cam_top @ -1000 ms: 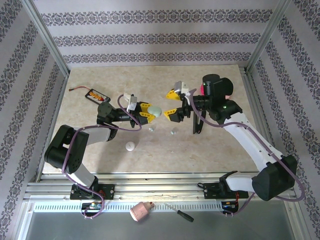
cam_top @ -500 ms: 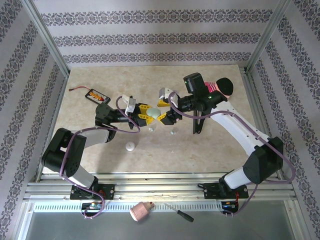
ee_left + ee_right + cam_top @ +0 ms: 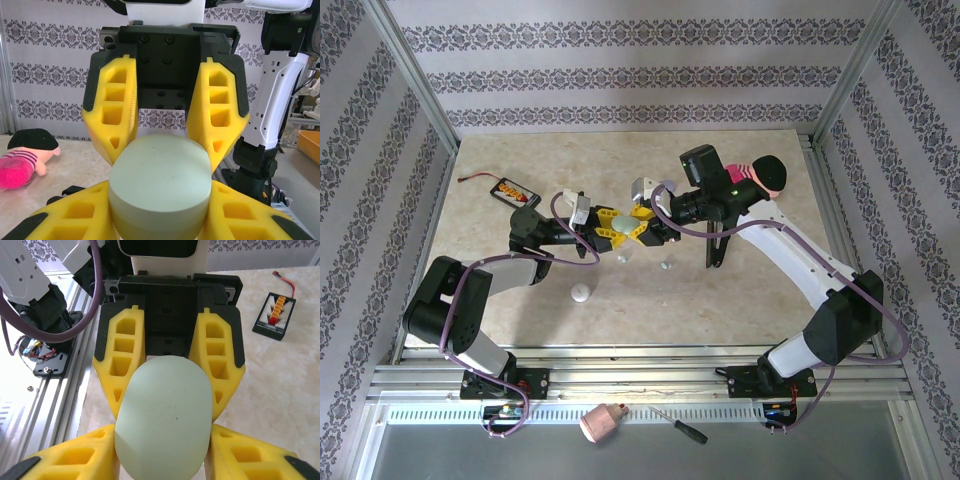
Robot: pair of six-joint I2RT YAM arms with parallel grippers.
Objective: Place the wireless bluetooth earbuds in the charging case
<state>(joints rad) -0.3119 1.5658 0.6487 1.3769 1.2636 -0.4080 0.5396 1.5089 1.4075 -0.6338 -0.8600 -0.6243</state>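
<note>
The mint-green charging case (image 3: 626, 228) hangs above the surface (image 3: 740, 300), clamped from both ends: the left jaws grip one end and the right jaws pinch the other. Two tiny pale earbuds (image 3: 624, 257) (image 3: 666, 265) lie on the surface just below the jaws. This looks like a handover from the left jaws to the right. Next, the right side should hold firm while the left lets go without the smooth shell slipping.

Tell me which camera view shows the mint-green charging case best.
The right wrist view: the mint-green case is close up, with its broad oval face almost whole in frame. The left wrist view shows it close too, but at an angle, with its lower part cut off by the frame edge. The top external view shows it as a small pale blob.
</note>
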